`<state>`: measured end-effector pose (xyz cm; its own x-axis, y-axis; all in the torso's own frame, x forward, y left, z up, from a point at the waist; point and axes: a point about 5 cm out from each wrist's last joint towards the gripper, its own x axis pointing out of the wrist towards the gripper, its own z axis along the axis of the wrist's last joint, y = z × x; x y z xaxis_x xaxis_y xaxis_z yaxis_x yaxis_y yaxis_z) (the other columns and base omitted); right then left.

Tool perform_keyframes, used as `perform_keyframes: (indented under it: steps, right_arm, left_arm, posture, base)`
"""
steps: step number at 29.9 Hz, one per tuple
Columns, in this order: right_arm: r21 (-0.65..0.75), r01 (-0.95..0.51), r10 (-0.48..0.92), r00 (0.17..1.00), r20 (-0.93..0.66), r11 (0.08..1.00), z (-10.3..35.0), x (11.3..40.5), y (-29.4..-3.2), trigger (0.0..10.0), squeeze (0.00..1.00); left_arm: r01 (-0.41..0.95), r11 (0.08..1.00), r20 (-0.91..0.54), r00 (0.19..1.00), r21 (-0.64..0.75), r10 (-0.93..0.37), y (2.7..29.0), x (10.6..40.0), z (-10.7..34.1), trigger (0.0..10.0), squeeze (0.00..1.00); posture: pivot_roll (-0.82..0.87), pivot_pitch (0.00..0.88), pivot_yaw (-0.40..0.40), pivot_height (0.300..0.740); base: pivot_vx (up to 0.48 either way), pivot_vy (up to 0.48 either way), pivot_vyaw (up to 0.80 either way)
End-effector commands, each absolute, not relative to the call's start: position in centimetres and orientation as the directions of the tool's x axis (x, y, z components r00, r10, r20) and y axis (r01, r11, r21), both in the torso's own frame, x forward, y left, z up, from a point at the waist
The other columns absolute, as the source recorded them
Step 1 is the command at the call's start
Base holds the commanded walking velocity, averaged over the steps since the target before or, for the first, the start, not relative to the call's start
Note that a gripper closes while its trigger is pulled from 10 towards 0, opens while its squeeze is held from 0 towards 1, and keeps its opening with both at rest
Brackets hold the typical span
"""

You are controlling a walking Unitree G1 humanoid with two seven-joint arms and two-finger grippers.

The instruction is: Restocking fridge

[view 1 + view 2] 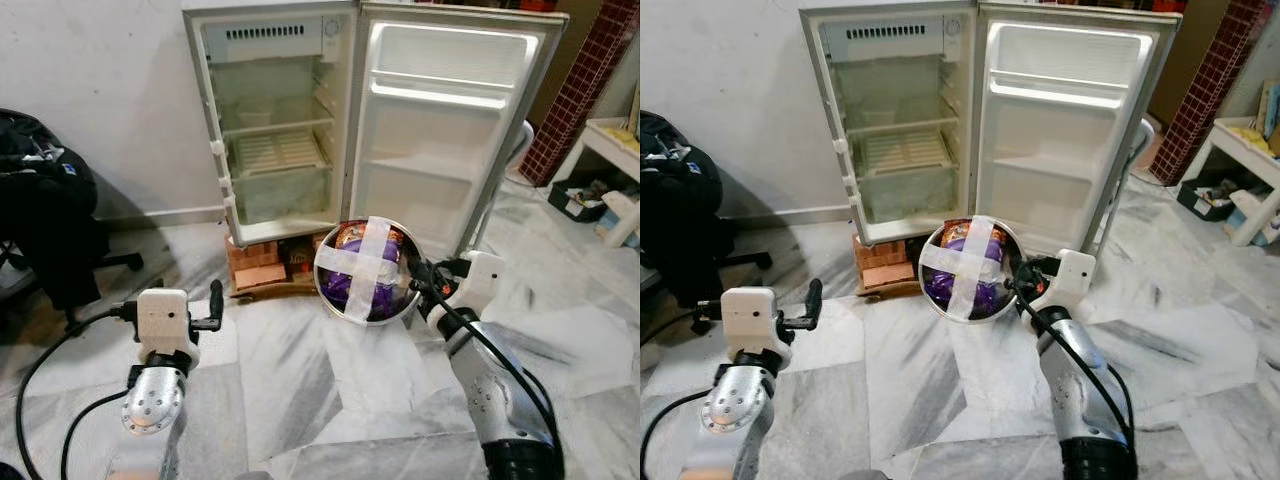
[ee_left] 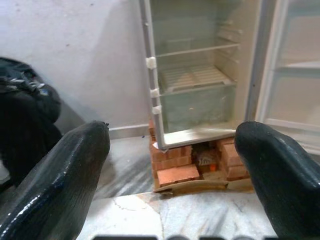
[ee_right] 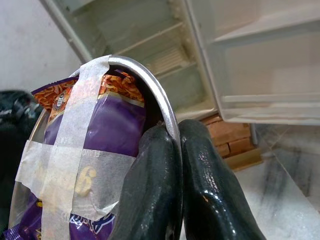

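Left eye view: a steel bowl (image 1: pixel 366 271), taped over a purple snack packet (image 1: pixel 352 283), is being held by its rim in the right gripper (image 1: pixel 412 274), tilted on edge. The open fridge (image 1: pixel 272 120) is lying straight ahead, beyond the bowl, nearer the right arm.

Left wrist view: the left gripper (image 2: pixel 172 165) is being held wide open, empty.

Right wrist view: the fingers (image 3: pixel 152 190) are being pinched onto the rim.
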<state>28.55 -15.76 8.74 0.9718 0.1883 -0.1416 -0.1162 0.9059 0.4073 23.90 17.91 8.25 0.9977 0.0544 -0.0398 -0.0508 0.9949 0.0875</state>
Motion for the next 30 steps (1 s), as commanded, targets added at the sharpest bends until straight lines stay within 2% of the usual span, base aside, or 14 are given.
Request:
perform_keyframes:
  steps: [1, 5, 30]
  right_arm:
    - [0.404, -0.166, 0.210, 0.975, -0.067, 0.900, 10.31, 28.97, -15.24, 10.0, 0.00]
    - [0.406, -0.167, 0.213, 0.975, -0.069, 0.898, 10.25, 29.04, -15.27, 10.0, 0.00]
    - [0.398, -0.179, 0.235, 0.967, -0.095, 0.900, 9.78, 28.91, -15.11, 10.0, 0.00]
  left_arm:
    - [-0.043, 0.995, -0.035, 0.998, 0.088, 0.046, 18.01, 23.98, 8.34, 10.0, 0.00]
    - [-0.041, 0.995, -0.036, 0.998, 0.087, 0.044, 17.96, 23.95, 8.28, 10.0, 0.00]
    - [-0.038, 0.997, -0.050, 0.998, 0.072, 0.042, 17.80, 23.68, 7.96, 10.0, 0.00]
  posture:
    - [0.10, 0.000, -0.006, 0.740]
    - [0.10, 0.000, -0.008, 0.740]
    - [0.09, 0.000, -0.014, 0.740]
  base:
    - [0.386, 0.000, 0.67]
    - [0.386, 0.000, 0.55]
    - [0.385, 0.000, 0.00]
